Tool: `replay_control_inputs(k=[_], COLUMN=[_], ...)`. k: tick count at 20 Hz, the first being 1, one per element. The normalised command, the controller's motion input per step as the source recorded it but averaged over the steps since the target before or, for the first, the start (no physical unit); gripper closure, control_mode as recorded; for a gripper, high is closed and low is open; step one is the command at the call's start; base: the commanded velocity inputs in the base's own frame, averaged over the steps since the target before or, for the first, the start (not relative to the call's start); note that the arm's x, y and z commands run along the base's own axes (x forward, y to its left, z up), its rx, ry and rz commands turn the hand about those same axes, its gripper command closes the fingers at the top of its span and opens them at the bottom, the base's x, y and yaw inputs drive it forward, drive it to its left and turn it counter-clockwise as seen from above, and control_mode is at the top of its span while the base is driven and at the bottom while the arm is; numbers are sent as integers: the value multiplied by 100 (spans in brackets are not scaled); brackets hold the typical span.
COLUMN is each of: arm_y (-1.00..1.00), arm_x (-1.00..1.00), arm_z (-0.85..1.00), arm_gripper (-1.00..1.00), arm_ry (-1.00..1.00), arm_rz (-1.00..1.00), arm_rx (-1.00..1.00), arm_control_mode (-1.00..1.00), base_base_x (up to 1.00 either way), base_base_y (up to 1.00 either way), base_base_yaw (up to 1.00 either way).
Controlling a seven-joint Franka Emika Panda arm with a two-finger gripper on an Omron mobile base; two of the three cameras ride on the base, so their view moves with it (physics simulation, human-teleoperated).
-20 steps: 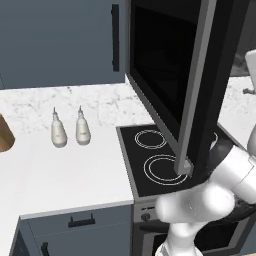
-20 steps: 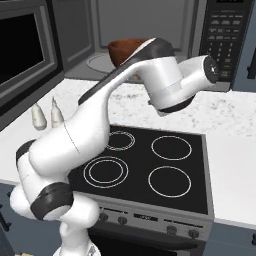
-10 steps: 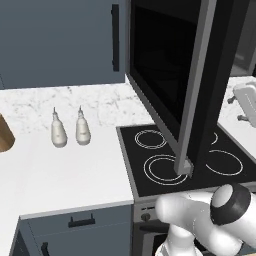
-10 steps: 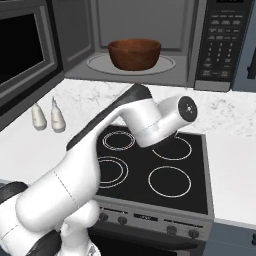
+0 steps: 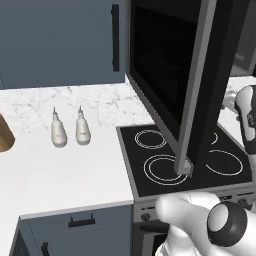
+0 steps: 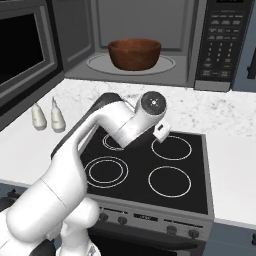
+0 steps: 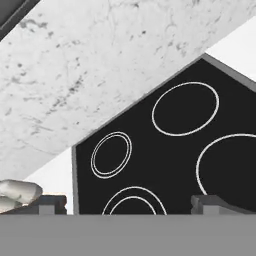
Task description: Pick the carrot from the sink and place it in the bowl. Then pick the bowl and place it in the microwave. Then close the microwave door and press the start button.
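Note:
The reddish-brown bowl [image 6: 134, 53] stands on the round glass plate inside the open microwave [image 6: 145, 75]. Nothing orange shows above its rim, so the carrot is hidden. The microwave door [image 5: 187, 85] stands swung out wide over the stove, and in the right base view the microwave door [image 6: 22, 52] is at the far left. My arm is folded low over the cooktop, with its wrist [image 6: 152, 104] in front of the microwave. In the hand view my gripper [image 7: 131, 203] looks down at the burners, open, with nothing between its fingertips [image 7: 50, 204]. The sink is out of view.
The black glass cooktop [image 6: 172, 172] with white burner rings lies below the microwave. Two small white bottles [image 5: 70, 130] stand on the marble counter to its left. A tan wooden object [image 5: 4, 135] sits at the far left edge. The button panel [image 6: 220, 40] is on the microwave's right side.
My arm has drawn back out of the microwave and dropped down over the cooktop. The bowl stays on the plate inside, now in plain sight.

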Motion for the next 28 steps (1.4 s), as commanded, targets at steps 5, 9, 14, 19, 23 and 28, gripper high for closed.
replay_control_inputs(k=[5,9,14,19,23,28], arm_y=[-23,-33,-50,-35,-23,-6], arm_x=[3,11,23,11,3,-14], arm_z=[-12,-23,-13,-17,-15,-5], arm_gripper=[-100,-100,-100,-100,-100,-100], arm_ry=[-4,-3,0,0,1,-7], arm_rz=[-17,-26,-27,-33,-27,-29], arm_rx=[-45,-48,-43,-33,-21,-24], arm_control_mode=[-100,-100,-100,-100,-100,-100], base_base_x=[0,0,0,0,0,0], base_base_y=[0,0,0,0,0,0], base_base_yaw=[0,0,0,0,0,0])
